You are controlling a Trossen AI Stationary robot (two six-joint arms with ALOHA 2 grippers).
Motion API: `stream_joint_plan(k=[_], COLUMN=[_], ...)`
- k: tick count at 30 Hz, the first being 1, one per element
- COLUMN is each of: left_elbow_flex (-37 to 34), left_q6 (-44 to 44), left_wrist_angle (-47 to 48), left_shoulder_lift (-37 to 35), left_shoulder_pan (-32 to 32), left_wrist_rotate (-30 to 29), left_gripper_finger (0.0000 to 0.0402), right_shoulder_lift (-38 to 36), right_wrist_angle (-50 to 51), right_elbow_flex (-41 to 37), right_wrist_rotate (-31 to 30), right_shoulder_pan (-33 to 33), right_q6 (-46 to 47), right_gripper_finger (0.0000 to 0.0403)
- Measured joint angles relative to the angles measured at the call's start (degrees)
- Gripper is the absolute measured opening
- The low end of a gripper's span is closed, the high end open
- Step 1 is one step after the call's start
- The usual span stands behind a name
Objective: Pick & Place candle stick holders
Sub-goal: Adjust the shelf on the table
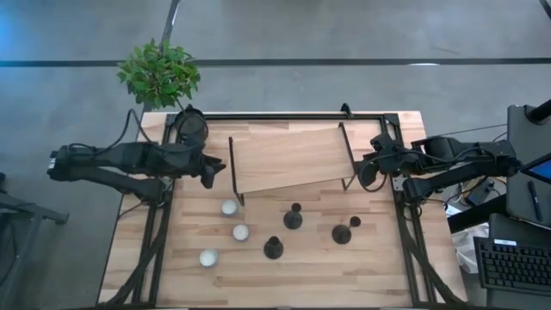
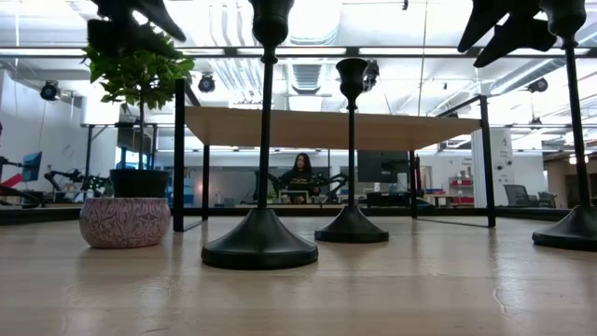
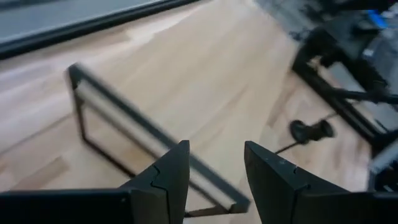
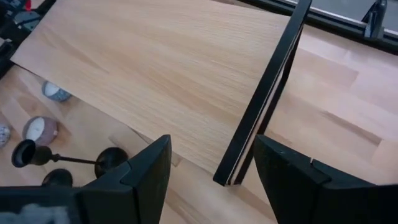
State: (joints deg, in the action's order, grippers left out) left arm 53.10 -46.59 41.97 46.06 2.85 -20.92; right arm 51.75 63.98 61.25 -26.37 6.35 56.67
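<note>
Three matte black candle stick holders [image 1: 294, 217] with round flared bases and thin stems stand on the pale wooden tabletop [image 1: 379, 271], in front of the raised wooden shelf [image 1: 288, 159]. Both the left hand [image 1: 209, 170] and the right hand [image 1: 368, 166] hover open at the shelf's ends. The holders look rigid, bottom-heavy and tippable, so gripping low on the stem seems safest.

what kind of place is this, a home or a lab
Most likely a robotics lab or open workshop: a wooden table between two robot arms, exposed ceiling ducts, and a person seated at workstations beyond.
</note>
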Motion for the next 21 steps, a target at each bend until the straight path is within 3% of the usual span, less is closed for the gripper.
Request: stream_joint_plan(k=[7, 16, 21], left_elbow_flex=[-4.83, -17.45, -19.28], left_q6=[-7.61, -14.65, -15.53], left_wrist_angle=[-2.5, -22.71, -23.01], left_shoulder_lift=[-0.71, -1.41, -1.49], left_shoulder_pan=[-0.28, -0.41, -1.0], left_wrist_rotate=[-0.68, 5.97, 6.12], left_gripper_finger=[0.0149, 0.0149, 0.0149], right_shoulder_lift=[-0.42, -0.74, -0.74], right_wrist_angle=[-0.01, 0.01, 0.01], right_elbow_flex=[0.0, 0.0, 0.02], right_wrist_rotate=[-0.15, -0.15, -0.17], right_shoulder_pan=[0.0, 0.0, 0.0], right_q6=[-0.95, -1.82, -1.91], right_gripper_finger=[0.0221, 0.0221, 0.0221])
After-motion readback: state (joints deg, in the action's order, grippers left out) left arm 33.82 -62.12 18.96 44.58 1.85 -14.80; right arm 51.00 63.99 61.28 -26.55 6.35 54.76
